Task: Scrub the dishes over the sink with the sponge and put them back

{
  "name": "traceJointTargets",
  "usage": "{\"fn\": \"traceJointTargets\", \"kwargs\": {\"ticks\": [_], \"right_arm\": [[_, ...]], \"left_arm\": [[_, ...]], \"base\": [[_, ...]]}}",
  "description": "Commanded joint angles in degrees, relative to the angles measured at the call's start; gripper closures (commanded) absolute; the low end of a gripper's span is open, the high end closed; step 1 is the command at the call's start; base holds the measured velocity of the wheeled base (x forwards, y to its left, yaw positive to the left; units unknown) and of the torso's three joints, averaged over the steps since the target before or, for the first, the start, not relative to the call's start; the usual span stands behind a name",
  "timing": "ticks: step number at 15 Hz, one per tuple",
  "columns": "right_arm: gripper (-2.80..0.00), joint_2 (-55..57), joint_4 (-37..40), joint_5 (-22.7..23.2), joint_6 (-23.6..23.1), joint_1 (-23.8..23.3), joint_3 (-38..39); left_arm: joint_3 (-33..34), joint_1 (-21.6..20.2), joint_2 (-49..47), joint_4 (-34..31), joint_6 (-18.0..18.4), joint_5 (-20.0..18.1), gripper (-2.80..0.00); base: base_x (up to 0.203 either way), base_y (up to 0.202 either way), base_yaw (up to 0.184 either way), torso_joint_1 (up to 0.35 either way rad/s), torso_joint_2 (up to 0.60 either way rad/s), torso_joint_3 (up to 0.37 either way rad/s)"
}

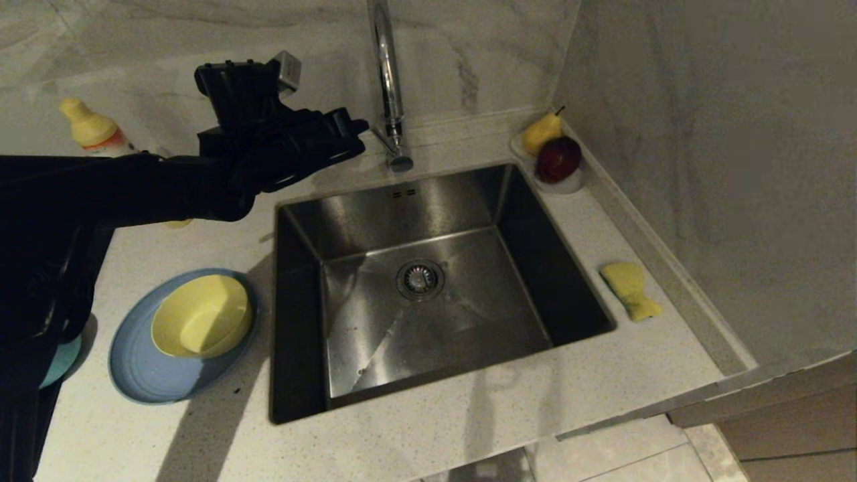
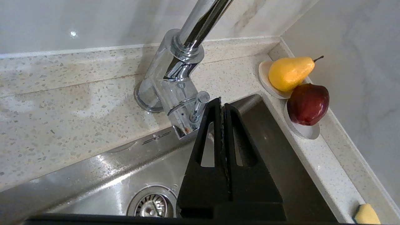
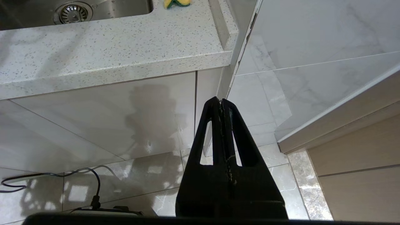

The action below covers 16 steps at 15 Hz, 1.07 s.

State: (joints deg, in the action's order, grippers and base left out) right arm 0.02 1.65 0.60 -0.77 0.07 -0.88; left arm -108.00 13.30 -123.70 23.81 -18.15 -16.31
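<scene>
Head view: left arm (image 1: 100,194) hides teal bowl (image 1: 60,358).

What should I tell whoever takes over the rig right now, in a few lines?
Left gripper: shut, empty, raised beside the tap lever at the sink's back edge.
Right gripper: shut, empty, parked above counter height, out in front of the counter's edge.
Sponge: on the counter right of the sink.
Yellow bowl sits in the blue plate, left of the sink; teal bowl mostly hidden behind the left arm.
Done: no scrubbing evident.
Left: fetch sponge, scrub each dish, put them back.
</scene>
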Motion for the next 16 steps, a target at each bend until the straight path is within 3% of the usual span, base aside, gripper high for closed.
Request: {"fn": "traceJointTargets", "kwargs": {"ticks": [1, 6, 16], "right_arm": [[0.0, -0.1, 0.0, 0.0, 0.0, 0.0, 0.0], [0.0, -0.1, 0.0, 0.0, 0.0, 0.0, 0.0], [0.0, -0.1, 0.0, 0.0, 0.0, 0.0, 0.0]], "left_arm": [[0.0, 0.0, -0.6, 1.1, 0.4, 0.2, 0.0], [0.1, 0.0, -2.1, 3.4, 2.9, 2.6, 0.0], [0.0, 0.1, -2.3, 6.2, 2.3, 3.0, 0.0]], "base": [[0.0, 0.0, 0.0, 0.0, 0.0, 0.0], [0.0, 0.0, 0.0, 0.0, 0.0, 0.0], [0.0, 0.0, 0.0, 0.0, 0.0, 0.0]]}}
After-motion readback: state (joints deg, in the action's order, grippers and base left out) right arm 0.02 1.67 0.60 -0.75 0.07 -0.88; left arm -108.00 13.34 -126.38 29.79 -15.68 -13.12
